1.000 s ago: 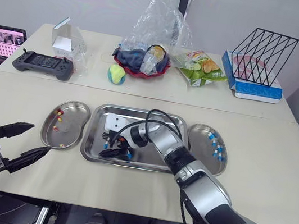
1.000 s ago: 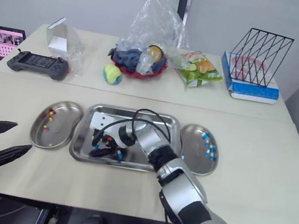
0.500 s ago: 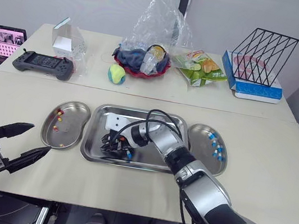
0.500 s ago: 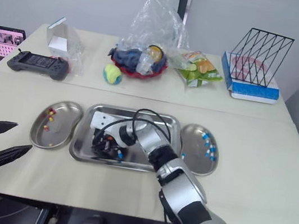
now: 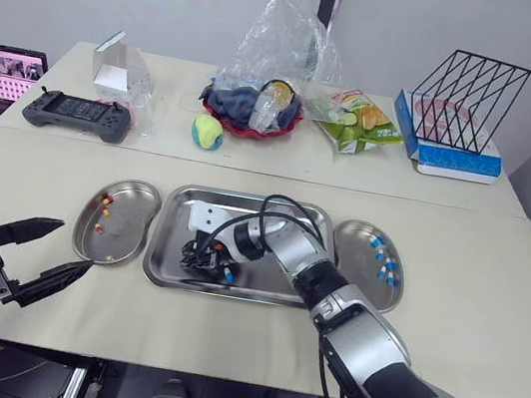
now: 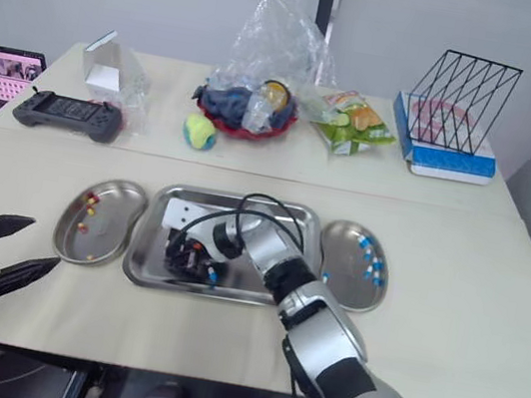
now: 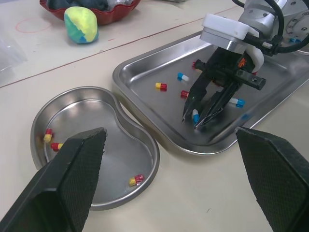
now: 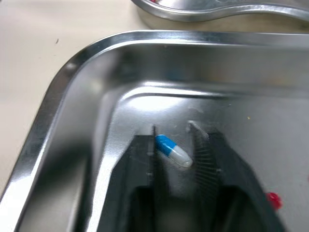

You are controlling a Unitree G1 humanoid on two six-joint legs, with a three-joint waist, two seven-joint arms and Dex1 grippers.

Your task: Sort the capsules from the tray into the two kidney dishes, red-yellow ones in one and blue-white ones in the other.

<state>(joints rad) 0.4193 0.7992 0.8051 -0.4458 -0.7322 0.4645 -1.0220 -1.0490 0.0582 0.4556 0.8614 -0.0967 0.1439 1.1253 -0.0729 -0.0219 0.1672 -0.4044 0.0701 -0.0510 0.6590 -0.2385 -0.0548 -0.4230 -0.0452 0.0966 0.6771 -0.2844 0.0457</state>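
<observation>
The steel tray lies between two kidney dishes. The left dish holds a few red-yellow capsules; the right dish holds several blue-white capsules. My right gripper points down into the tray's near left corner. Its two fingers press a blue-white capsule from both sides on the tray floor. Loose capsules lie nearby: a red-yellow one and a blue-white one. My left gripper hovers open over the table's front edge, left of the left dish, holding nothing.
On the far table stand a game controller, a white box, a yellow-green ball, a red bowl under a plastic bag, a snack bag and a wire rack.
The right gripper's fingers have closed in from wide apart onto the blue-white capsule in the tray. The left arm has stayed put.
</observation>
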